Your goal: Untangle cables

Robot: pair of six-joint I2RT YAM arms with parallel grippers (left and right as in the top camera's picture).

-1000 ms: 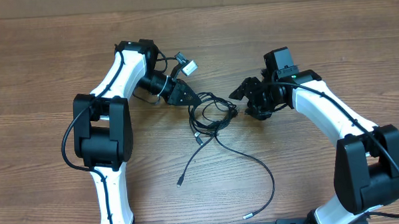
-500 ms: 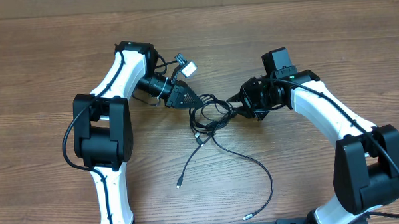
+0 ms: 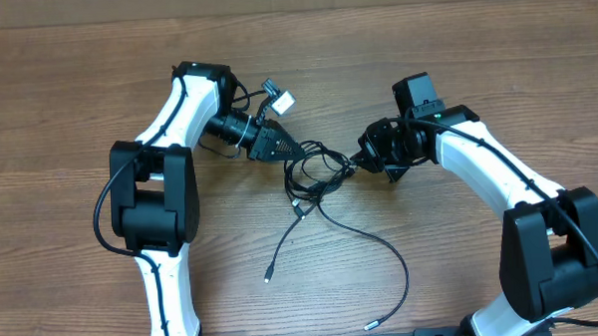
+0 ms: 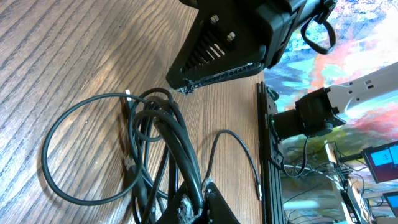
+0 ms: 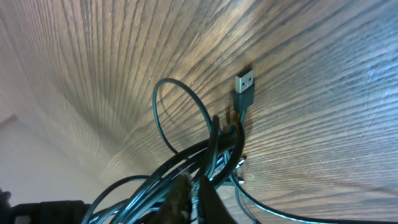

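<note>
Cables [image 3: 314, 174] lie knotted in the middle of the wooden table [image 3: 67, 86], between the two arms. The left gripper [image 3: 290, 151] is clamped on the tangle's upper left edge. In its wrist view the fingers [image 4: 219, 210] pinch a bundle of several black strands, with one loop spreading out over the wood. The right gripper [image 3: 356, 164] is closed and empty at the tangle's right side, its fingertips [image 5: 177, 199] above strands just below a USB plug [image 5: 244, 84] that lies flat on the table. From the knot two loose strands trail toward the robot's base: one short, ending in a small plug tip [image 3: 268, 278], the other sweeping in a wide curve to a second tip [image 3: 370, 325].
</note>
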